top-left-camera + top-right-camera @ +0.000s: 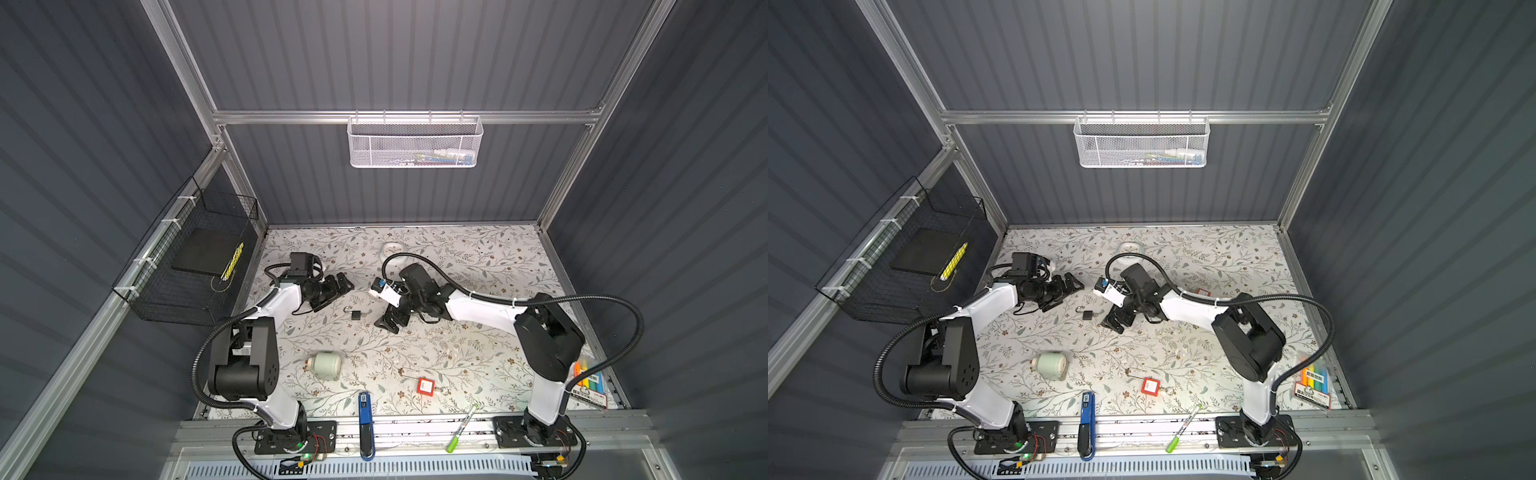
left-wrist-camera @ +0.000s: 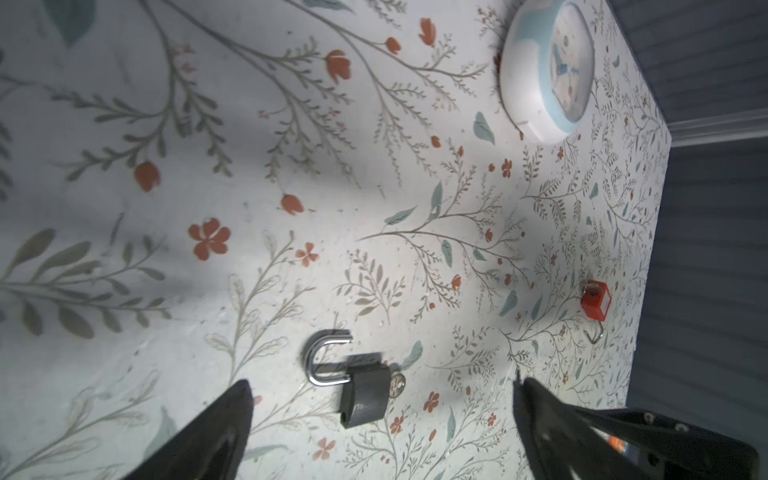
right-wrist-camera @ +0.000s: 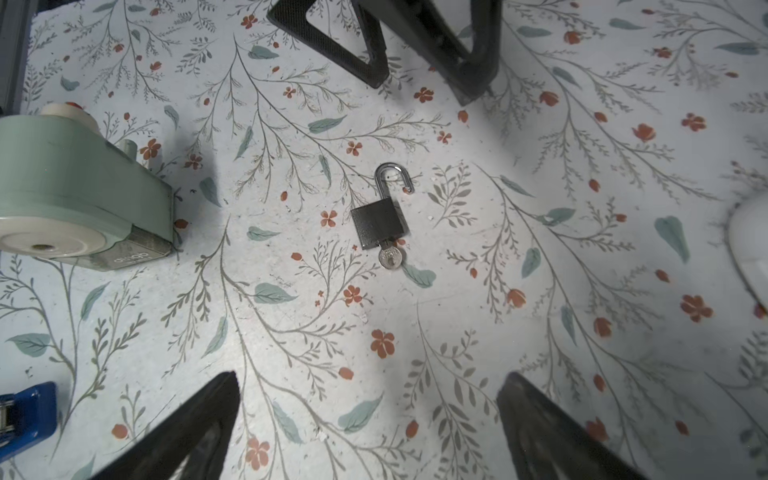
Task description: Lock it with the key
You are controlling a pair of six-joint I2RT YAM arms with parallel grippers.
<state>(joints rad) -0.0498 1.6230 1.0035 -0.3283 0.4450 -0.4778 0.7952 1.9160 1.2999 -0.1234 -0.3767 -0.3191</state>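
Approach step: left fingers (image 3: 482, 75) and right fingers (image 3: 199, 424) are hovering spread, empty, beside the black square padlock (image 3: 378, 222), silver key (image 3: 390, 258) inserted; next probably calls for steadying its body, closing the open shackle (image 3: 379, 185)

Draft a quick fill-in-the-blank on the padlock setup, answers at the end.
1. The black padlock lies on the table with its shackle ____.
2. The key sits in the padlock's body, held by ____ gripper.
3. The left gripper and right gripper both have their jaws ____.
4. The second padlock, nearer the arm bases, is ____ in colour.
Missing words: open; neither; open; red.
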